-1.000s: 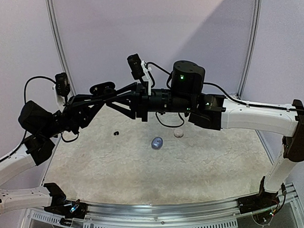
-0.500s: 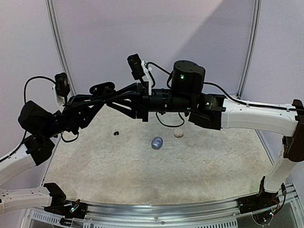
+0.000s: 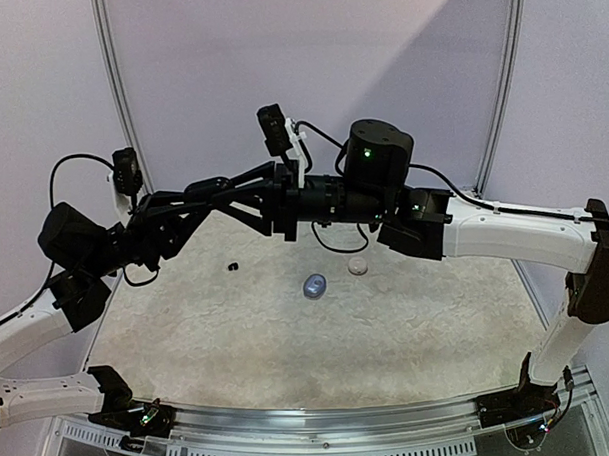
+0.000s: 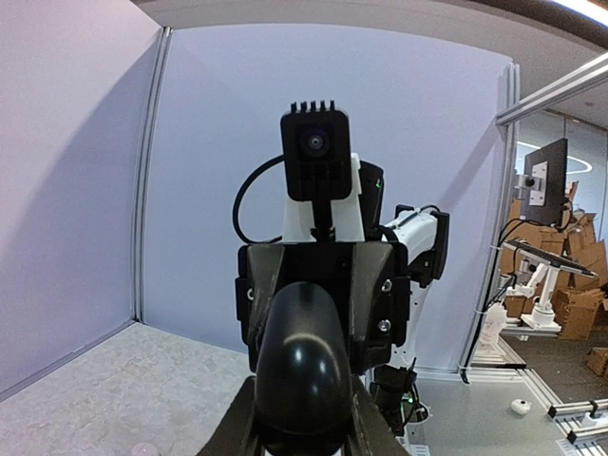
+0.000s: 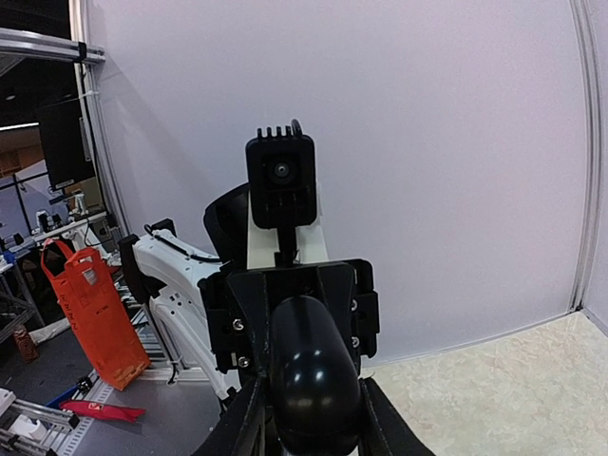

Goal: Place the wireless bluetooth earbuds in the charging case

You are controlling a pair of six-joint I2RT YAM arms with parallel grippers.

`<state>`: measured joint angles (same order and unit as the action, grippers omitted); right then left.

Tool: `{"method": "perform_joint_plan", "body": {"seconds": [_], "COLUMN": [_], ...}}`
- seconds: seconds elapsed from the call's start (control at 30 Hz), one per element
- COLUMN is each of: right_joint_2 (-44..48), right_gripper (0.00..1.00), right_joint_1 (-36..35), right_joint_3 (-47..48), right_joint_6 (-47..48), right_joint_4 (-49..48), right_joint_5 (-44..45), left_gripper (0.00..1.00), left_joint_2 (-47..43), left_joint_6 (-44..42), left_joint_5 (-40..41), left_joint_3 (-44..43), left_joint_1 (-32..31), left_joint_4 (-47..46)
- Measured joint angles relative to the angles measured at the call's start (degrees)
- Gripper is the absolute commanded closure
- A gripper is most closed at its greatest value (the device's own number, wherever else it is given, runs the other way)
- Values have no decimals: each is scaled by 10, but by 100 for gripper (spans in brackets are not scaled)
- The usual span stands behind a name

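A: Left pincer [image 4: 302, 424]: clamped on the black case [image 4: 304, 366]. The glossy rounded end faces its own camera, with a finger tight on each flank.

B: Right pincer [image 5: 312, 418]?

A: Nose to nose with the left one. Its fingers lie against both sides of the same case, so I read that as a grip too.

B: What changed in the last second?

A: Little. In the top view, the black lump that stood above the left fingers now sits lower, in line with them. Otherwise both arms are as before, raised well above the far left part of the worktop [image 3: 289, 359].

B: Earbuds?

A: One black earbud [image 3: 231, 265] lies alone toward the far left corner, below the joined pincers and well apart from them. A bluish case [image 3: 315, 285] sits near the middle. A pale round thing [image 3: 358, 267] is just beside it, toward the far edge. None of the three has shifted, and I see no other buds.

B: Meaning for the task?

A: My judgement is that the work is still on the case in the air. I cannot tell whether its lid is open. Neither pincer holds a bud, so putting in the black one has not begun. One pincer will have to let go and come down for it.
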<state>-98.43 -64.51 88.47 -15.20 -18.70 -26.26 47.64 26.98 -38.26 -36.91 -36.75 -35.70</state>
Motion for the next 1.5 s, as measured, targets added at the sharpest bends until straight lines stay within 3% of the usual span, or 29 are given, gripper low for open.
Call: {"method": "perform_joint_plan", "body": {"seconds": [0.17, 0.3, 0.63, 0.83, 1.2, 1.5], "right_joint_2": [0, 2, 11, 11, 11, 27], "right_gripper": [52, 62, 62, 62, 62, 51], "right_joint_1": [-1, -3, -17, -21, -22, -18], "right_joint_3": [0, 2, 31, 31, 31, 26], "right_joint_6": [2, 13, 43, 49, 38, 21], "right_joint_4": [13, 51, 149, 176, 179, 184], "right_joint_5": [7, 28, 52, 63, 88, 87], "left_gripper": [100, 100, 100, 100, 100, 100], "left_joint_2": [0, -2, -3, -3, -3, -3], "left_joint_6": [-5, -52, -226, -280, -280, -224], "left_joint_5": [-1, -19, -80, -94, -107, -111], "left_joint_3": [0, 0, -10, -16, -16, -16], "left_joint_1": [0, 0, 2, 2, 1, 0], "left_joint_4": [0, 16, 105, 155, 178, 160]}}
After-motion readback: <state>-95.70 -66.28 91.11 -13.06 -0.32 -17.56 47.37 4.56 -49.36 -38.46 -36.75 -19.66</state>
